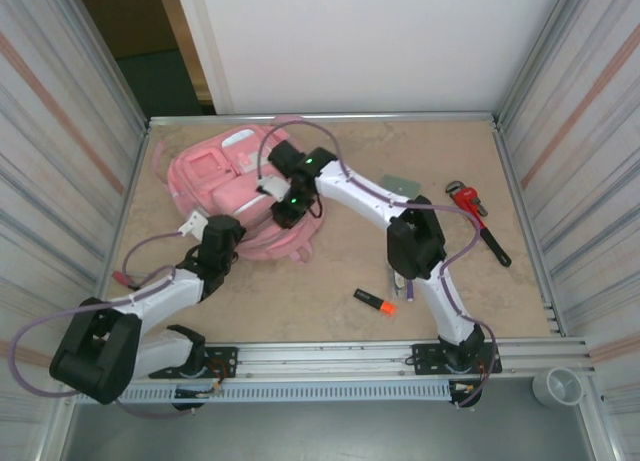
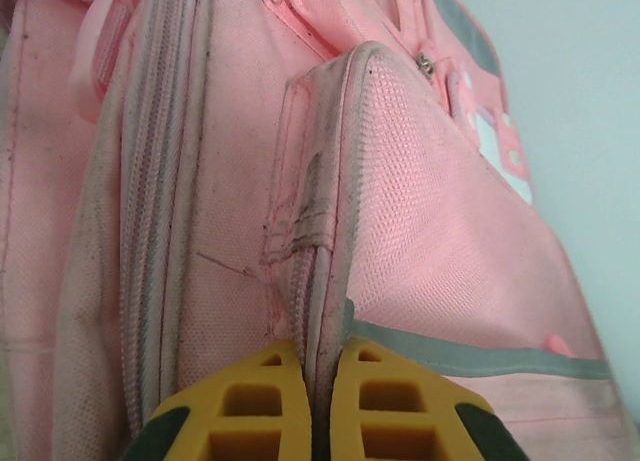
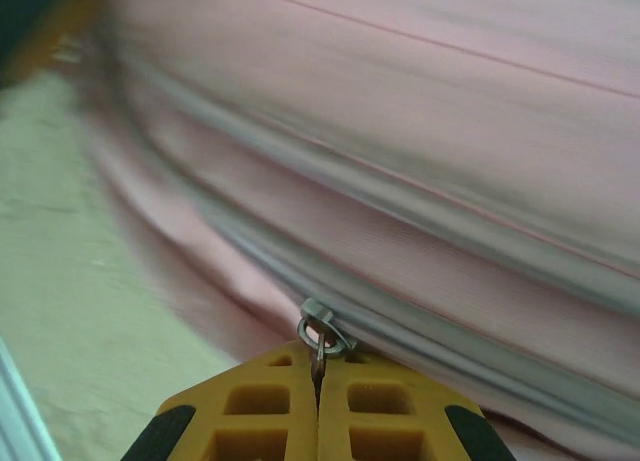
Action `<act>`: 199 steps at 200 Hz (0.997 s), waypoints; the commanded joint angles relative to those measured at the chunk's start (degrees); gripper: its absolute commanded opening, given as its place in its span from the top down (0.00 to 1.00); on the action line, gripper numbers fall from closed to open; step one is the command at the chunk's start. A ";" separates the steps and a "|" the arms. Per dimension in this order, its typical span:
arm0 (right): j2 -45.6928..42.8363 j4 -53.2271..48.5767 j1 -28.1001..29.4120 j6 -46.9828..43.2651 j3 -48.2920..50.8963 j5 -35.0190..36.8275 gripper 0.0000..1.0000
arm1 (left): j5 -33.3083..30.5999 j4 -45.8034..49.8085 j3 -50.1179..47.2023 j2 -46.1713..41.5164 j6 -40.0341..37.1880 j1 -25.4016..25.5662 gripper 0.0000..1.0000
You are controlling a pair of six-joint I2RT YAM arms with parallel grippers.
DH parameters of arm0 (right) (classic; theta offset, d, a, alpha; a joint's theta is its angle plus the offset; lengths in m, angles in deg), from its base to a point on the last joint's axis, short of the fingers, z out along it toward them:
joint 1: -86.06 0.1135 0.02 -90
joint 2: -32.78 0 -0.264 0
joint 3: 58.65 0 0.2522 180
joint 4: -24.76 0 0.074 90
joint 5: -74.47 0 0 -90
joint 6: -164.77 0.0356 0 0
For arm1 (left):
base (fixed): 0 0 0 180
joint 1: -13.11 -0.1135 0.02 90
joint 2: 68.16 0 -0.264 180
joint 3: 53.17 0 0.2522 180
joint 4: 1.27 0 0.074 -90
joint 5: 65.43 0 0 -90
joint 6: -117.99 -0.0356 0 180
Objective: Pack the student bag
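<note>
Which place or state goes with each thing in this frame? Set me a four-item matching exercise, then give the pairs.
Things:
1. student bag
2. pipe wrench
3. highlighter
4. right gripper

Places or states:
A. shut on the zip pull
B. lying on the right side of the table
C. far left part of the table
D. front middle of the table, close to the right arm

Pairs: 1-C, 2-B, 3-D, 4-A
</note>
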 commanded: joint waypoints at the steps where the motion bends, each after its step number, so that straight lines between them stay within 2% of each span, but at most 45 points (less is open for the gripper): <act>1: 0.29 4.42 2.32 4.32 -4.08 -10.40 1.00 | 0.22 -4.98 2.21 1.52 0.55 2.07 1.00; 35: -2.16 10.29 -1.78 9.40 2.06 -9.81 1.00 | 1.70 -6.15 1.46 0.72 0.82 2.64 1.00; 64: -0.77 9.91 -0.59 10.11 2.65 -8.67 1.00 | 4.56 -6.46 1.32 -1.77 2.40 4.12 1.00; 83: -0.73 6.32 -1.05 5.95 3.34 -1.72 1.00 | 6.68 -5.11 1.36 -4.67 2.70 4.36 1.00; 112: -2.79 5.76 -5.50 -4.97 6.77 5.75 1.00 | 11.19 -2.76 0.91 -7.55 0.72 5.29 1.00; 144: -4.19 6.29 -10.34 -11.65 7.75 8.23 1.00 | 21.06 -2.05 2.25 -3.41 -4.59 5.16 1.00; 175: -6.29 10.33 -13.76 -17.46 12.31 6.49 1.00 | 31.14 -5.78 3.00 1.97 -7.99 3.54 0.82; 199: -7.83 12.54 -14.52 -24.25 17.31 4.63 1.00 | 32.76 -2.03 3.96 0.93 -13.51 2.35 0.68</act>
